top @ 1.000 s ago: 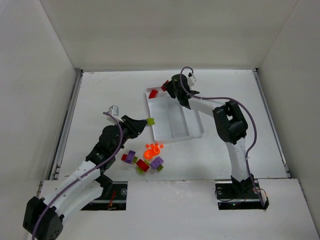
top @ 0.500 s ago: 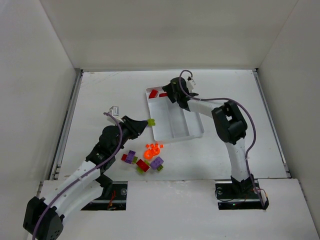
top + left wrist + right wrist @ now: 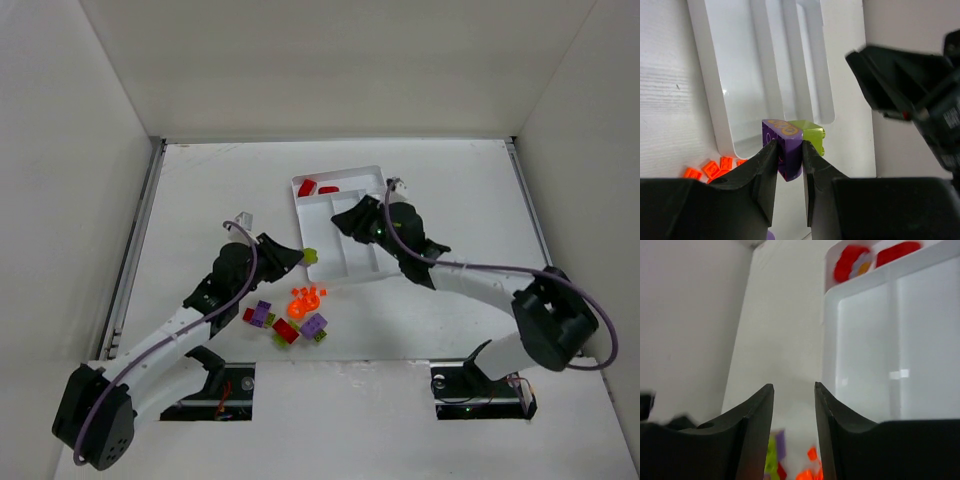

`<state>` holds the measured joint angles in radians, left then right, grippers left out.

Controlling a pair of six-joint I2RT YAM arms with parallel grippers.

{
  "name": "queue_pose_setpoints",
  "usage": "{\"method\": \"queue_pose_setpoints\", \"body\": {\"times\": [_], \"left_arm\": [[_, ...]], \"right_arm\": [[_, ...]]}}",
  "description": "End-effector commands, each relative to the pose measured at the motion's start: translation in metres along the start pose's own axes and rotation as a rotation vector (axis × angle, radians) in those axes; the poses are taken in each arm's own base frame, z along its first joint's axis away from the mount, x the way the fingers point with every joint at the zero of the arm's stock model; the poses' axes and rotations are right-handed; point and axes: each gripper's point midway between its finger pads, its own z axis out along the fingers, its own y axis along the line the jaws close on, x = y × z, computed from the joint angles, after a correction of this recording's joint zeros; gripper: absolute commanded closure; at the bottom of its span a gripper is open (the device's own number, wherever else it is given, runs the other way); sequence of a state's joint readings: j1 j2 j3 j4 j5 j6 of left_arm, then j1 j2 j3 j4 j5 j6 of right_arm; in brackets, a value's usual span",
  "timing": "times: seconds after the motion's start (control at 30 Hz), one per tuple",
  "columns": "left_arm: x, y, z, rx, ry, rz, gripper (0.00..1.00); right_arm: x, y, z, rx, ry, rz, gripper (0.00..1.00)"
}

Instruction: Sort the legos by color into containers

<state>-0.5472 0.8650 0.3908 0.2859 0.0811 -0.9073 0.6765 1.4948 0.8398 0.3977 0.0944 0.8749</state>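
Observation:
My left gripper (image 3: 303, 256) is shut on a purple brick (image 3: 782, 150) with a lime green brick (image 3: 812, 135) stuck to it, held just off the near left corner of the white tray (image 3: 296, 200). The tray's long sections show empty in the left wrist view (image 3: 705, 80). Two red legos (image 3: 307, 187) lie in the crosswise section and also show in the right wrist view (image 3: 850, 262). My right gripper (image 3: 336, 227) is open and empty above the tray's long sections (image 3: 793, 387). Loose orange, red, purple and green legos (image 3: 292, 315) lie on the table near the tray.
Several small orange pieces (image 3: 710, 167) lie just in front of the tray's near left corner. The right arm's dark wrist (image 3: 910, 90) hangs over the tray's right side. White walls enclose the table on the left, back and right.
My right gripper let a red brick go into the crosswise section and swung back toward me over the tray. My left gripper, still holding its piece, edged closer to the tray.

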Motion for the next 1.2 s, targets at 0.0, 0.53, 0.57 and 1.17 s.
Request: {"method": "queue_pose_setpoints", "body": {"times": [0.0, 0.53, 0.57, 1.17], "left_arm": [[-0.005, -0.034, 0.002, 0.096, 0.043, -0.031, 0.93], [0.018, -0.054, -0.005, 0.135, 0.082, -0.051, 0.94], [0.019, -0.054, -0.005, 0.133, 0.083, -0.05, 0.94], [0.015, -0.063, -0.003, 0.143, 0.047, -0.033, 0.94]], "right_arm": [[0.034, 0.038, -0.038, -0.25, 0.081, -0.19, 0.47], [0.071, 0.053, -0.077, -0.37, 0.152, -0.115, 0.31], [0.072, 0.053, -0.077, -0.372, 0.157, -0.108, 0.31], [0.084, 0.045, -0.074, -0.369, 0.184, -0.039, 0.55]]}}
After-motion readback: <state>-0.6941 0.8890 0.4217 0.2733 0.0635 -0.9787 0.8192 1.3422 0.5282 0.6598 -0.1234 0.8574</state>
